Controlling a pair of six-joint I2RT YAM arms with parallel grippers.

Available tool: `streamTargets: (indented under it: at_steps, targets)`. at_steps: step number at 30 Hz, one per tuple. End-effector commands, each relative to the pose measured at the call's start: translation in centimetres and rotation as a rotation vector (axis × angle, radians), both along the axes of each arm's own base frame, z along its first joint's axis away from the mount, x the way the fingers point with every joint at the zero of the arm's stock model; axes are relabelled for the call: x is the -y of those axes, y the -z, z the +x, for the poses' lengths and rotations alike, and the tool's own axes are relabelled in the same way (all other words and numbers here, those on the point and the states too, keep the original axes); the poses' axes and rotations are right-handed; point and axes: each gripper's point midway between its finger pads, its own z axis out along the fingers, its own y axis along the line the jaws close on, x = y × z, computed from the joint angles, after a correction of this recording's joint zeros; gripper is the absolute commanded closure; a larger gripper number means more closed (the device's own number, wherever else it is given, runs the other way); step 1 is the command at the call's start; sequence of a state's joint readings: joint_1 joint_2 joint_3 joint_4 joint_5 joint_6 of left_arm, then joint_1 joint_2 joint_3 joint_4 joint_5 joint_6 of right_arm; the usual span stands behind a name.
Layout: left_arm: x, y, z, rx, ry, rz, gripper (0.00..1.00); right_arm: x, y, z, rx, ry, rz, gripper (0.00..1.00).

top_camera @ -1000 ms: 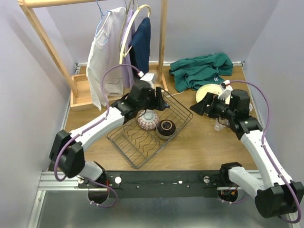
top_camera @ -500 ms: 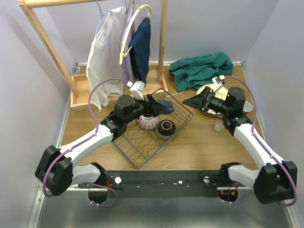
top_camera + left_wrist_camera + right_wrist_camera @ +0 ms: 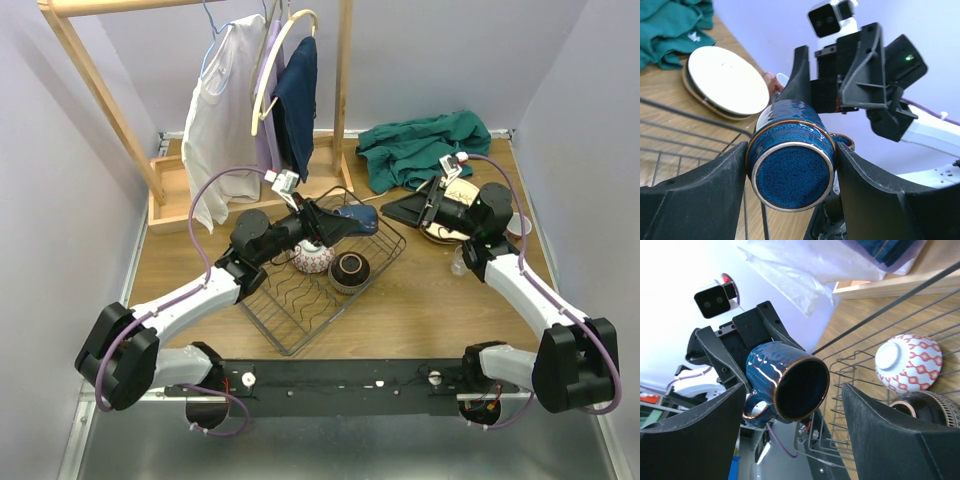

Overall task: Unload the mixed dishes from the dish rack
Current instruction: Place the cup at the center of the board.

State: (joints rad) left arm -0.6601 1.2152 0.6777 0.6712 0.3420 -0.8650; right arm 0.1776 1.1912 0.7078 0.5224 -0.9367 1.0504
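The blue mug (image 3: 792, 167) is pinched by its sides between the left fingers (image 3: 700, 195), held in the air on its side. Its base faces the left wrist and its open mouth faces the right fingers (image 3: 900, 440). Those are spread wide just in front of the mug and hold nothing. Below the left fingers sits the dish rack (image 3: 347, 298) on the table (image 3: 440, 310). In it are an upturned patterned bowl (image 3: 909, 363) and a dark bowl (image 3: 350, 270). The cream plates (image 3: 725, 82) lie on the table beneath the right fingers.
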Motion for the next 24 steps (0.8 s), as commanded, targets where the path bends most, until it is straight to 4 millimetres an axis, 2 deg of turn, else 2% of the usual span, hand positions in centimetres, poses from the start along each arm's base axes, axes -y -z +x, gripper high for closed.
streamTargets:
  at_steps: [1,10,16,19,22,24]
  targets:
    - [0.2,-3.4,-0.8,0.134,0.047,-0.093,0.79,-0.8,-0.5,-1.2,0.009,-0.07,0.04,0.19]
    - [1.4,-3.4,-0.7,0.151,0.091,-0.112,0.78,-1.6,-1.7,-1.5,0.015,-0.131,0.1,0.33]
    - [1.8,-3.9,-0.6,0.18,0.102,-0.132,0.76,-2.4,-1.4,-1.6,0.002,-0.162,0.109,0.51]
    - [2.0,-4.1,-0.6,0.195,0.103,-0.143,0.76,-2.6,-1.5,-1.8,-0.002,-0.174,0.116,0.56]
    - [2.2,-3.8,-0.5,0.198,0.105,-0.141,0.76,-2.7,-1.6,-1.7,-0.006,-0.183,0.126,0.62]
    - [2.5,-3.4,-0.4,0.191,0.107,-0.135,0.76,-2.8,-1.8,-1.7,0.001,-0.188,0.135,0.71]
